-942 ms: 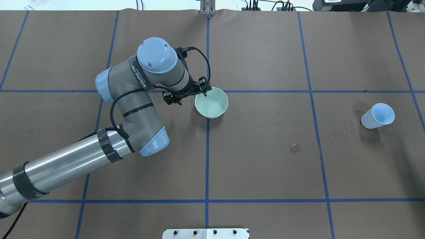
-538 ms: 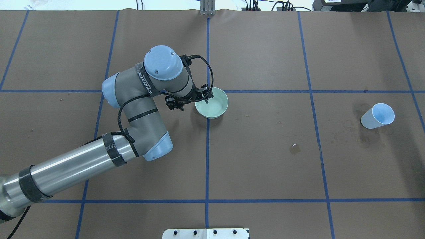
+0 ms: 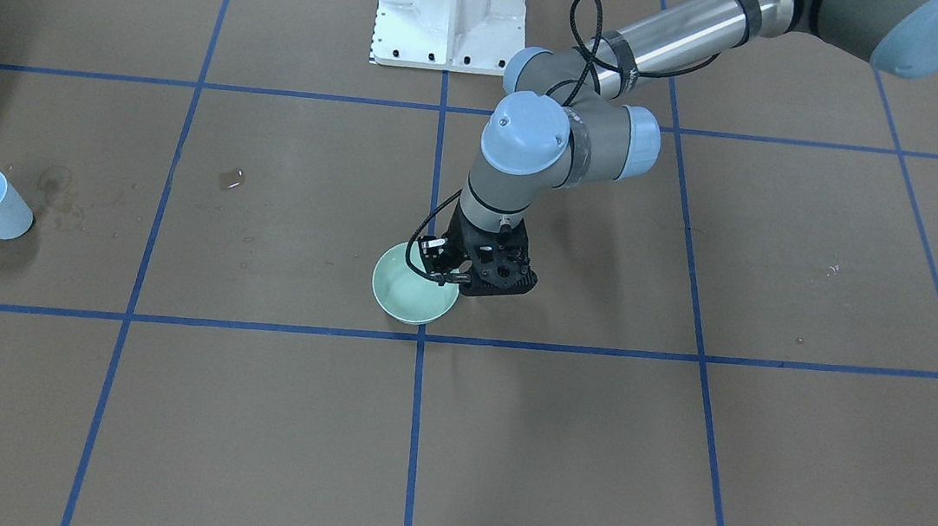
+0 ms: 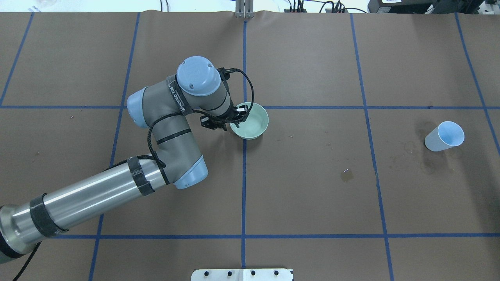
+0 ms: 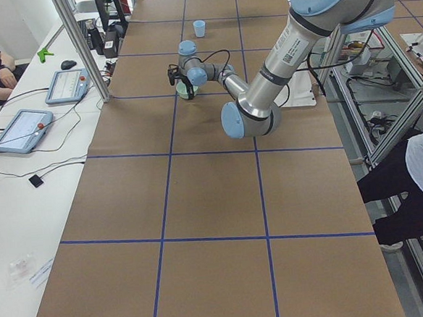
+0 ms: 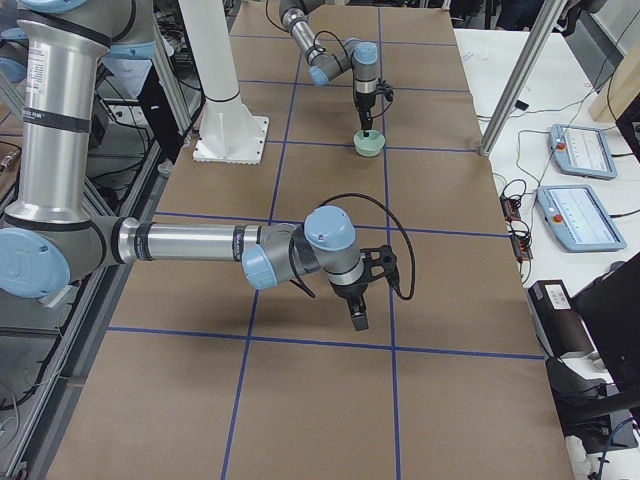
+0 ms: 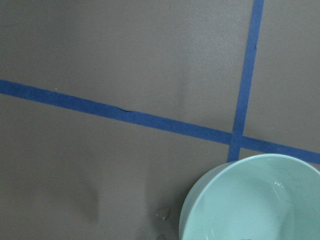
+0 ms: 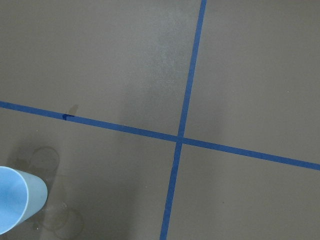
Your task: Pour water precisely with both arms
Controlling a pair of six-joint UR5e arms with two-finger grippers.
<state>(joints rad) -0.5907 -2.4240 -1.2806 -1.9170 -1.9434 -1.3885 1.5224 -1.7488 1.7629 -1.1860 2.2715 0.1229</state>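
Brown paper tabletop (image 4: 312, 195): blue tape grid; one small wet patch (image 4: 346, 174) lies between bowl and cup.
Change: over the last second the left arm (image 4: 172, 117) has swung closer to the pale green bowl (image 4: 254, 123). Its blue wrist cap now sits nearer the bowl, and the black tool head covers more of the rim on the robot's left.
Meaning: reads as the end of an approach, with a hold on the rim being set up. The bowl sits flat, so pouring looks not yet begun.
Left arm pose: forearm comes in from the lower left of the overhead view, elbow folded, wrist pointing straight down at the rim.
Left jaws: right at the bowl's rim, tucked under the wrist. About half open and closing; cannot tell whether they have hold of the rim.
Right arm (image 6: 200, 243): held well above the tabletop, tool pointing down, well apart from the bowl. Its wrist camera catches the cup at the frame's lower left.
Right jaws: seen only from the side; wide open.
Water (image 7: 280, 189): a faint glint on the bowl's inner wall, probably the water; amount cannot be told.
Cup (image 4: 443, 136): pale blue, standing far to the robot's right, faint ring stains beside it.
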